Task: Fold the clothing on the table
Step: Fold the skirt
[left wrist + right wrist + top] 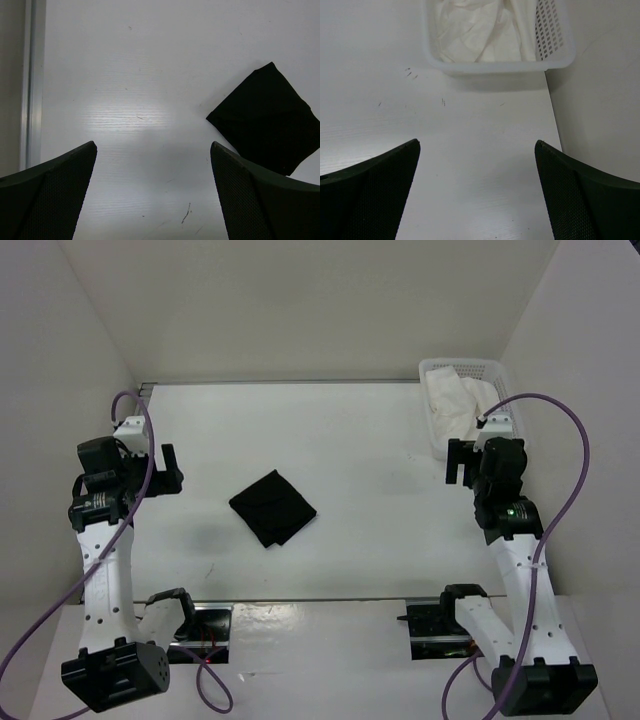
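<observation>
- My left gripper (pixel 152 150) and right gripper (pixel 476 145): both have their jaws spread wide with nothing between them, and each hangs over bare table (pixel 350 430).
- Clothing (pixel 272 507): a compact black diamond lying mid-table, between my arms and well apart from both.
- Progress: the piece looks already folded, with straight edges. I judge that little or nothing is left, at most a tidy-up.
- Hard to make out: black on black hides the layers and creases. The left wrist view cuts off one corner of the piece. The right wrist view shows only the basket (pixel 495 65) and cloth (pixel 475 30), cropped at the top.
</observation>
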### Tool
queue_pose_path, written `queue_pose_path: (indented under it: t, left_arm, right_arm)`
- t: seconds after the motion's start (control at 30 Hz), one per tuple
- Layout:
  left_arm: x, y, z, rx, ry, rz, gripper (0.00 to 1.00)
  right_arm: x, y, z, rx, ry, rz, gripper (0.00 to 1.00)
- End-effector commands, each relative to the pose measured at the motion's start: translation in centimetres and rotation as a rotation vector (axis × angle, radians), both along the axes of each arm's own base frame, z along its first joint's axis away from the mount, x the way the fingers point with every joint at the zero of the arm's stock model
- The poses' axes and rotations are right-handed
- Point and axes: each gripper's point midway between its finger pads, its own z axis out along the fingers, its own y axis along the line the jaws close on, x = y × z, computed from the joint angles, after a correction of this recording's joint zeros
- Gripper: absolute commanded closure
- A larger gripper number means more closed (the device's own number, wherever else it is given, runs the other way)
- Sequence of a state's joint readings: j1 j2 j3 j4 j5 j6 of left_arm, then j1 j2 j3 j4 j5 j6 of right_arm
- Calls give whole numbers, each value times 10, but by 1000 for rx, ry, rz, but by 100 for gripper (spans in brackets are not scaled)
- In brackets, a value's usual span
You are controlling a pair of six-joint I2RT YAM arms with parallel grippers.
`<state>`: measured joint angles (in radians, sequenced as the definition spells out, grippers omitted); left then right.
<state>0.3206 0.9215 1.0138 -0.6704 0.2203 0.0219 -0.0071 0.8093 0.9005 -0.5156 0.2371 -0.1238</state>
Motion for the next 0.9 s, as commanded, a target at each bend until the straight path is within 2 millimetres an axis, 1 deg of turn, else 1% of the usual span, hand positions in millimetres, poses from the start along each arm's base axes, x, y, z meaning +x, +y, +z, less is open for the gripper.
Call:
queue_pose_path:
  t: [0.0, 0.03, 0.1, 0.17, 0.2, 0.23, 0.63, 0.7, 0.87]
  left_arm:
    - [3, 7, 13, 29, -51, 27, 0]
    - [3, 7, 13, 29, -51, 27, 0]
    - [3, 6, 13, 24, -53, 20, 0]
    - [4, 4, 11, 15, -46, 11, 0]
    - [4, 4, 7, 9, -27, 11, 0]
    - [5, 3, 10, 7, -37, 3, 0]
    - [5, 5, 10, 14, -35, 13, 0]
    - [4, 3, 13, 11, -46, 6, 0]
    - [4, 3, 13, 11, -46, 6, 0]
  right_arm:
    - [6, -1, -5, -22, 1, -10, 1]
    - [9, 4, -3, -22, -9, 7, 1]
    - [9, 7, -2, -31, -7, 23, 1]
    - [9, 5, -4, -36, -7, 14, 1]
    - [9, 5, -4, -36, -7, 14, 1]
    - [9, 5, -4, -36, -7, 14, 1]
    - [9, 5, -4, -36, -7, 14, 1]
    - [9, 5, -4, -36, -7, 14, 1]
    - [9, 5, 0, -35, -25, 13, 1]
